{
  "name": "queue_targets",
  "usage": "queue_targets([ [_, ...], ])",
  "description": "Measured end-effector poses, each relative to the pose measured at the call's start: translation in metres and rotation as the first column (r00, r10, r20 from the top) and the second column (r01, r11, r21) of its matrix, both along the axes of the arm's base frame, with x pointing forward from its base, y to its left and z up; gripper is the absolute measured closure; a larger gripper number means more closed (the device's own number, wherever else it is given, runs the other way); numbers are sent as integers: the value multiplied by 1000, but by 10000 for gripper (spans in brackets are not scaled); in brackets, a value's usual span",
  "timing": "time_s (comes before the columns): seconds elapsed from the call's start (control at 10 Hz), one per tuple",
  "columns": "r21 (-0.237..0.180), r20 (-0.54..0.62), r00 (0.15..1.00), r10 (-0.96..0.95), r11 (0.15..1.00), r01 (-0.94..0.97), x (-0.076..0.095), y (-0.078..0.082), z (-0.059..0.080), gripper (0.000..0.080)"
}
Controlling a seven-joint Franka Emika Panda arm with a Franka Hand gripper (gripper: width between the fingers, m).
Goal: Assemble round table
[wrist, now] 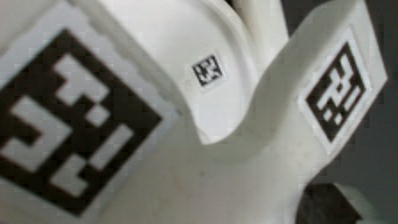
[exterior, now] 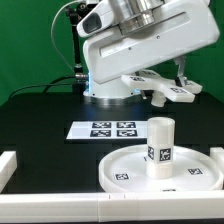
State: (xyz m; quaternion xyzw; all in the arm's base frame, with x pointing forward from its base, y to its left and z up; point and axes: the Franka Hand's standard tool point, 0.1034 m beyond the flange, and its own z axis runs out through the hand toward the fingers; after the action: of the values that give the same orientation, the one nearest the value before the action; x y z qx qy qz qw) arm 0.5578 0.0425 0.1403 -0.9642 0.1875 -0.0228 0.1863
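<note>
– White plastic parts are seen; how much of the round table is judged done?

– About half. The round disc (exterior: 125, 162) lies flat at the lower right of the exterior view, and the leg (exterior: 160, 145) is stood upright at its middle (whether it is screwed fully home cannot be told). The cross-shaped base (exterior: 160, 92) has not yet been fitted.

– Where is that base held?

– It is carried in the air at the right of centre, above the leg and apart from it. The gripper (exterior: 180, 72) is judged to be clamped on it, since nothing else supports it. In the wrist view, the base (wrist: 231, 150) fills the frame and the fingers themselves are not made out.

– What is left?

– The base has to be lowered onto the leg's top and fastened.

– And the count?

– One disc, one leg, one base, one gripper. One marker board (exterior: 103, 129) is also seen at centre left on the black table (exterior: 40, 120), with four tags.
</note>
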Motion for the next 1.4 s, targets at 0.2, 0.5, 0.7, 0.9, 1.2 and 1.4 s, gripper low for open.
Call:
queue_targets([
  [0.2,-3,-7,1000,-3,1000,3,-4,-2,-4,390],
  [0.5,-2,-9,1000,-3,1000,3,-2,-2,-5,390],
  [0.7,-2,-1,1000,-2,1000,2,10,1,-7,390],
  [0.9,-7,-5,1000,-5,1000,5,10,0,-14,390],
  [1.2,-22,-2,1000,-9,1000,9,9,0,-23,390],
  [1.4,-23,-4,1000,-9,1000,8,8,0,-26,390],
])
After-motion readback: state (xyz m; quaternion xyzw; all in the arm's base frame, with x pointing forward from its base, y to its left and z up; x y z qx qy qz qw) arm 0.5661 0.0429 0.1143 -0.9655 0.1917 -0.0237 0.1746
